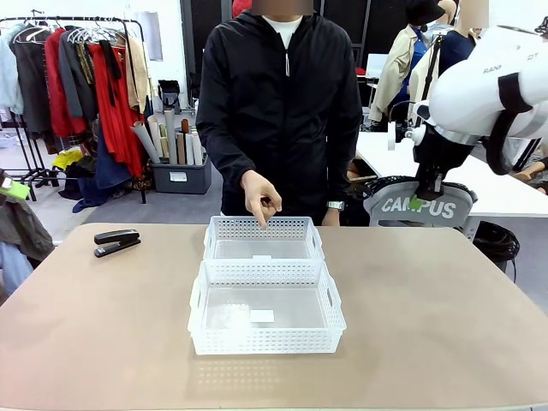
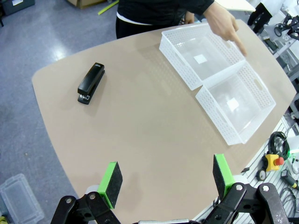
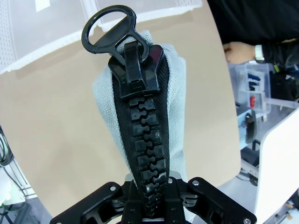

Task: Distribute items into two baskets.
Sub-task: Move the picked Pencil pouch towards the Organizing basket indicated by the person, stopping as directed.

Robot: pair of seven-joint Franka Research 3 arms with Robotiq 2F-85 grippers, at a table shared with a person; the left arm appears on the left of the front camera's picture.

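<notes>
Nearest, on the robot's side: left gripper [image 2: 167,178] released, green pads [image 2: 111,179] spread wide over bare table [image 2: 140,130], nothing between them.

Next out, mid-table: near basket [image 1: 265,341], then far basket [image 1: 261,228] butted against it, both empty. Nothing sorted so far. Judged early in the task, two placements left.

Baskets: white plastic, rectangular, lattice walls, clear smooth floors, a small white label in each.

Far left of table: stapler [image 1: 117,242], black, glossy, hard, long and low, lying flat, well apart from the baskets.

Far edge: person's hand [image 1: 259,197], forefinger pointing down at the far basket's back wall.

Far right, aloft: pouch [image 1: 445,208], clenched along its zipped top edge by right gripper [image 1: 417,204]. Grey woven cloth, soft, rounded corners. Chunky black moulded zip teeth, ring-shaped pull, white block lettering.
</notes>
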